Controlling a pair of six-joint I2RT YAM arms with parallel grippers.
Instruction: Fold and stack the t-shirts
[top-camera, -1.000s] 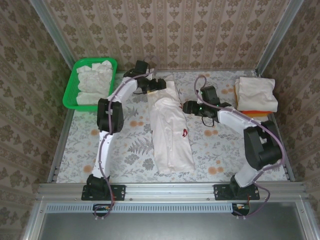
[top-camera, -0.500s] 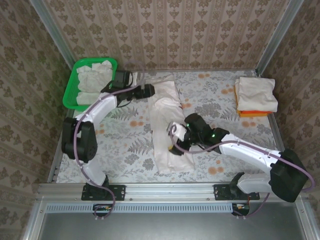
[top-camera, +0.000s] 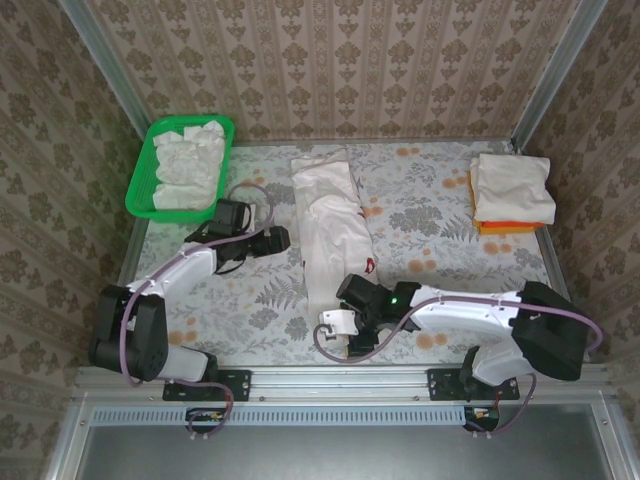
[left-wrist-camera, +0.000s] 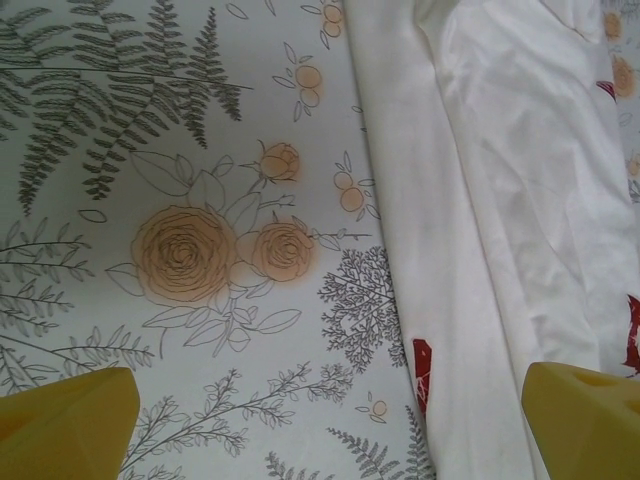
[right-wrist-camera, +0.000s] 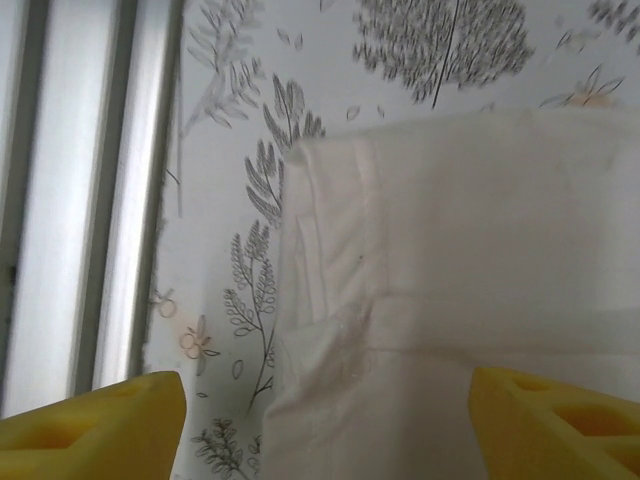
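From overhead, the left pincer (top-camera: 288, 240) is drawing back from the far end of the lengthwise-folded t-shirt (top-camera: 330, 225) to hover wide open just left of its middle. The right pincer (top-camera: 345, 335) is swinging in over the near hem, so a crosswise fold looks due next. Through the left wrist camera, the t-shirt (left-wrist-camera: 500, 200) is lying beneath the right finger of the spread pincer. Through the right wrist camera, the hem (right-wrist-camera: 480, 250) is lying between and ahead of that pincer's parted, empty fingers.
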